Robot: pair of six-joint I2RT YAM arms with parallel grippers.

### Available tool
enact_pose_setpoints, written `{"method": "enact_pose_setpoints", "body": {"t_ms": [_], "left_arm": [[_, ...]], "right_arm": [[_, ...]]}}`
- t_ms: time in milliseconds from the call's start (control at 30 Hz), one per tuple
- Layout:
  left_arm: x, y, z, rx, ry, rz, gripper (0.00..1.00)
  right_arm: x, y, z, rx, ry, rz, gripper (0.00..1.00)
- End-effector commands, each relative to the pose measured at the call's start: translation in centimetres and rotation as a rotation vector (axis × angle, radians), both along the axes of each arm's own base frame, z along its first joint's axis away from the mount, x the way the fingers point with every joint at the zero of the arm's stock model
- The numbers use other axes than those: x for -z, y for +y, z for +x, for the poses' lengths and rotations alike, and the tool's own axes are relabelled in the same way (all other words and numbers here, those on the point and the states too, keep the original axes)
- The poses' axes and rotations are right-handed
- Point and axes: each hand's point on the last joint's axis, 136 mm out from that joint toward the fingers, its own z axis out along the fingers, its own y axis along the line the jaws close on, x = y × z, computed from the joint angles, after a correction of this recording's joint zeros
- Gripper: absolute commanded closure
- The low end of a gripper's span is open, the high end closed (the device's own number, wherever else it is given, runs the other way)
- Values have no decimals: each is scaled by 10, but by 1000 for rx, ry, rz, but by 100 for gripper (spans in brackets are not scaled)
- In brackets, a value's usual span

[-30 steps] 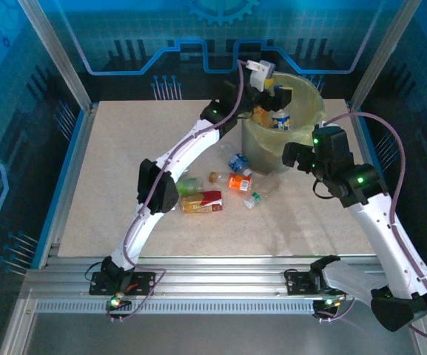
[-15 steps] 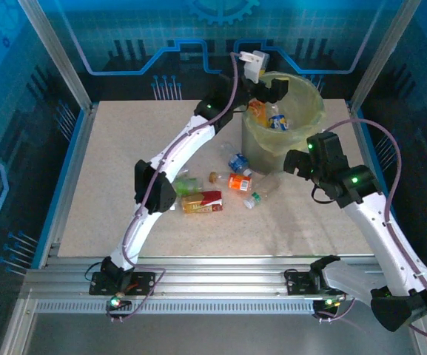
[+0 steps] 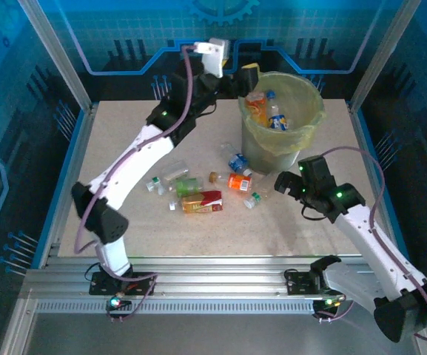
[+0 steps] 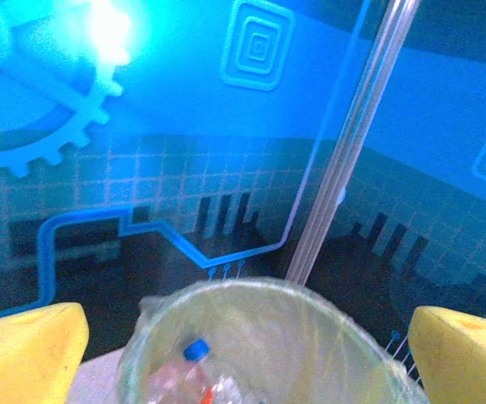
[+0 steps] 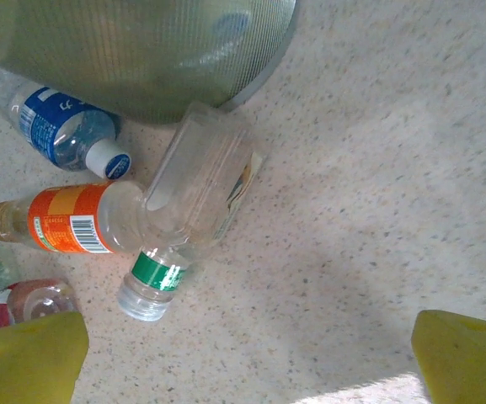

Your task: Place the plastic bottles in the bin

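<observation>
1. Hovering low beside the bin's foot, the right gripper (image 3: 283,183) has its yellow fingers (image 5: 25,360) spread wide with nothing between them. It seems aimed at the loose bottles, probably to pick one.
2. Just ahead of it lies a clear bottle with a green band (image 5: 196,185), its neck touching an orange-labelled bottle (image 5: 64,220). A blue-labelled bottle (image 5: 56,124) rests by the bin's base. They lie so close together that taking one alone looks awkward.
3. Further left on the table (image 3: 124,140) lie a red-labelled bottle (image 3: 203,200), a green bottle (image 3: 188,185) and a few small clear ones, too small to make out in detail.
4. The bin (image 3: 313,118) stands at the far right of the table, its yellowish bag folded over the rim. An orange-labelled bottle in the bin (image 3: 257,107) and a blue-capped bottle (image 3: 275,118) lie on top. Whatever lies beneath them is hidden.
5. The left gripper (image 3: 247,74) hangs by the bin's far-left rim, its fingers (image 4: 24,349) wide apart and empty, a pose suited to dropping things in. Its wrist view cuts off the bin's lower part.
</observation>
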Motion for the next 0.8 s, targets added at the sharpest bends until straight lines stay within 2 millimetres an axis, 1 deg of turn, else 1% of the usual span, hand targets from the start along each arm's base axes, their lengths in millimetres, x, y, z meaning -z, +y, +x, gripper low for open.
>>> {"method": "enact_pose_setpoints", "body": {"t_ms": [0,67,167,267,367,567,667,767], "left_arm": [[17,31,-7,-108,32,-36,1],[34,51,-17,-149,74,-55,1],[62,77,-29,-205,143,-85,1],[87,100,-40,-259,199,-110,1],[107,119,-50,-300,234,-115,1],[141,159,-64,-399,298,-107,1],[152,176,-69,-434,322,-115,1],[159,186,-72,-455,336,-115,1]], "right_arm": [[12,17,5,30,-22,128,0],[21,24,6,25,-17,141,0],[31,34,10,16,-14,125,0],[37,43,16,8,-15,90,0],[43,55,24,-2,-17,72,0],[63,63,39,13,23,16,0],[69,67,48,6,34,-8,0],[72,66,56,13,30,-39,0]]}}
